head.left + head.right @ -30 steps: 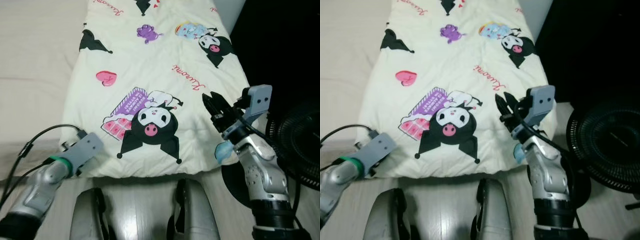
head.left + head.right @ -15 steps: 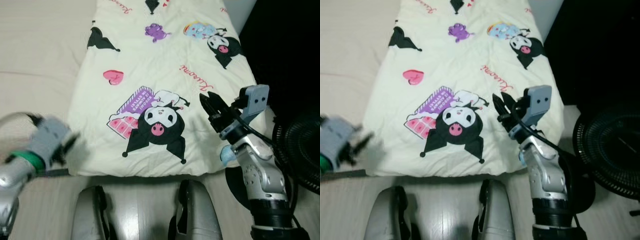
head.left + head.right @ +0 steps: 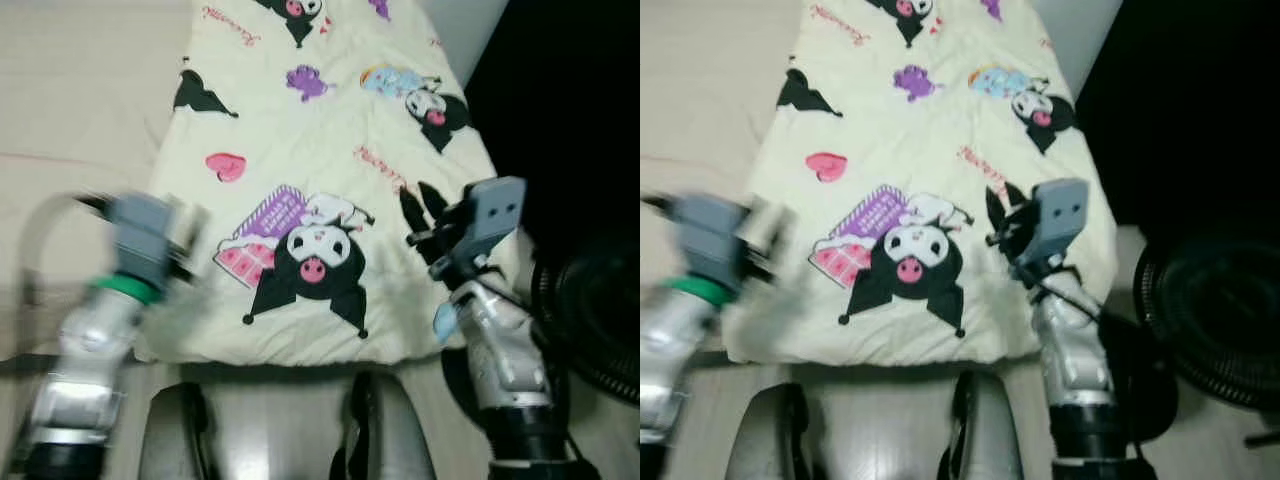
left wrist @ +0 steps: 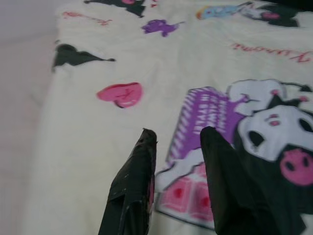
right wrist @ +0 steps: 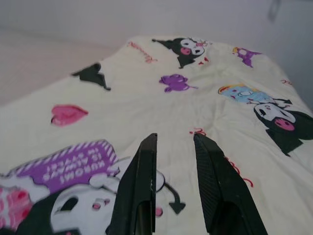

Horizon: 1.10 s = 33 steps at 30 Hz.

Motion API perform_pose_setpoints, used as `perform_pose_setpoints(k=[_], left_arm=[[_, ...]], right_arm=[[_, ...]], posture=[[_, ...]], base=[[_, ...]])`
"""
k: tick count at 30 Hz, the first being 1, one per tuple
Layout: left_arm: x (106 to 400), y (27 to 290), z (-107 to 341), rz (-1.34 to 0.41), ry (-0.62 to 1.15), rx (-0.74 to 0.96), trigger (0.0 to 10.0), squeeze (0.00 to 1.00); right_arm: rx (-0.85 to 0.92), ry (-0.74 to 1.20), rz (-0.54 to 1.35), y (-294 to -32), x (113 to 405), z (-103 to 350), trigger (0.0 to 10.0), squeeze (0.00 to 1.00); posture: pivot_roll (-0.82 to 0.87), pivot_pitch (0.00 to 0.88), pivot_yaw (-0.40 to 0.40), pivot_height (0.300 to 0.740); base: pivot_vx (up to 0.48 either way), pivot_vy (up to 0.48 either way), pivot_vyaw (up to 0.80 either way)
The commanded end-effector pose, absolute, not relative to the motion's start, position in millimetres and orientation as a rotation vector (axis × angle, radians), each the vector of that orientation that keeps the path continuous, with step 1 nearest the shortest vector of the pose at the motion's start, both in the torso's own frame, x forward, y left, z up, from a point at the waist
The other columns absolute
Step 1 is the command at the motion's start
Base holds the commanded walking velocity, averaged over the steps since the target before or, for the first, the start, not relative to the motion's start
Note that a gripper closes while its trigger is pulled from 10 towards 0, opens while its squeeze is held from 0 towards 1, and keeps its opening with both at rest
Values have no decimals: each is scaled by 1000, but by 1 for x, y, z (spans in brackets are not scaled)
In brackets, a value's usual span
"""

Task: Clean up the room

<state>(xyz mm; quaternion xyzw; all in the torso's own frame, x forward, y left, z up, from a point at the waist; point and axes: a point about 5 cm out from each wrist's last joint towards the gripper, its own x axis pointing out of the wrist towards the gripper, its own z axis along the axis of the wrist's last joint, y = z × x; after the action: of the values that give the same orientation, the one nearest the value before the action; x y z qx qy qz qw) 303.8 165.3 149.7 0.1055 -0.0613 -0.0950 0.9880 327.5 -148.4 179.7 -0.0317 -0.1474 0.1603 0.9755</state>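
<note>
On my wrist feeds both jaws stand parted with nothing between them. The left gripper (image 4: 176,142) hangs over the blanket (image 3: 300,130) near its 8 o'clock corner, fingers (image 4: 134,181) aimed toward the pink heart (image 4: 120,94) and the purple print. The right gripper (image 3: 420,205) hovers at the blanket's 4 o'clock edge, pointing up along the cartoon figures. From the head view, the pale yellow blanket lies spread flat on the beige bed (image 3: 70,110), running from 6 toward 12 o'clock. A black fan (image 3: 595,310) sits at 4 o'clock, past my right arm. The left arm is motion-blurred.
</note>
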Motion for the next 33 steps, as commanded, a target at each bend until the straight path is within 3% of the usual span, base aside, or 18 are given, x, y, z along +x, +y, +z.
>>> perform_pose_setpoints(k=[1, 5, 8, 13, 20, 33], left_arm=[[308, 178, 155, -96, -151, 213, 10000, 0], [317, 189, 163, 79, -188, 155, 10000, 0], [315, 191, 175, 48, -224, 262, 10000, 0], [318, 194, 178, 56, -240, 261, 10000, 0], [328, 178, 181, 3, -271, 280, 10000, 0], [323, 156, 173, -53, -246, 257, 10000, 0]], right_arm=[[-77, -275, 301, -153, 327, 172, 10000, 0], [-87, -259, 303, -154, 331, 169, 10000, 0], [-39, -252, 259, -156, 332, 166, 10000, 0], [-82, -242, 255, -156, 331, 158, 10000, 0], [-16, -287, 167, -163, 334, 163, 10000, 0], [-29, -278, 191, -160, 337, 158, 10000, 0]], posture=[[61, 17, -80, 542], [58, 24, -83, 542], [59, 26, -79, 542], [55, 13, -57, 542], [46, 16, -32, 577], [73, 20, -46, 632]], base=[[0, 0, 0], [0, 0, 0], [0, 0, 0], [0, 0, 0], [0, 0, 0], [0, 0, 0]])
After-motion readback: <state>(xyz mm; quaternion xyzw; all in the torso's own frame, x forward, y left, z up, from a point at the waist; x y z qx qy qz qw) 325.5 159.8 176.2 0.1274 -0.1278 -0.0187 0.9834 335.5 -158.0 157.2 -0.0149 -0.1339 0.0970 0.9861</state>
